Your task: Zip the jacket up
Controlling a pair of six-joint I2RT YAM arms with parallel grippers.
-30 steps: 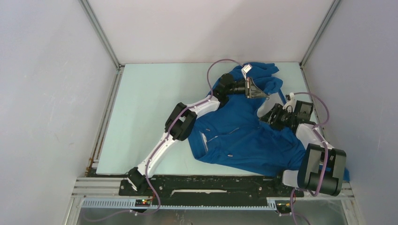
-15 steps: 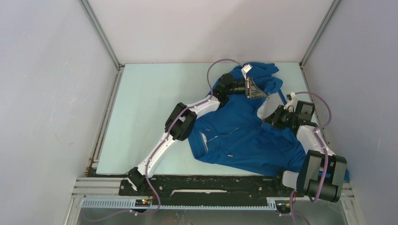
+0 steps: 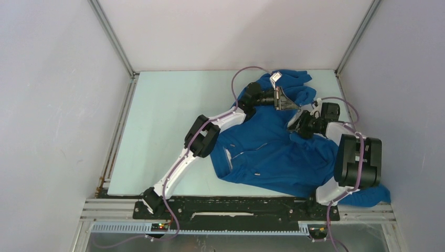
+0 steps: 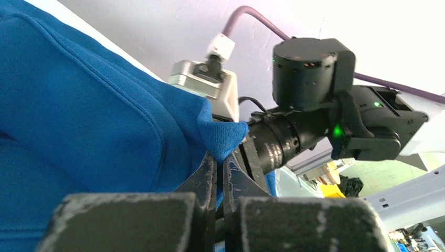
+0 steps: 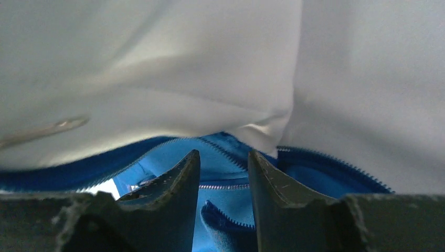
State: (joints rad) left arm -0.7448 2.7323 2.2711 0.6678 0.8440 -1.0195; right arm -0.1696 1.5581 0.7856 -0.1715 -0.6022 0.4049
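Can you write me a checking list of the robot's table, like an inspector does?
Surface: pale green table, with the jacket on its right side.
Job's things: blue jacket, crumpled; not zipped at the top, pale lining and separate zipper teeth showing.
Clutter: nothing seen.
Grippers: left gripper shut on an edge of the jacket; right gripper open, pointing at the zipper teeth.
Cables: purple cables loop from both wrists.
Surroundings: plain grey walls on three sides; metal rail along the front.
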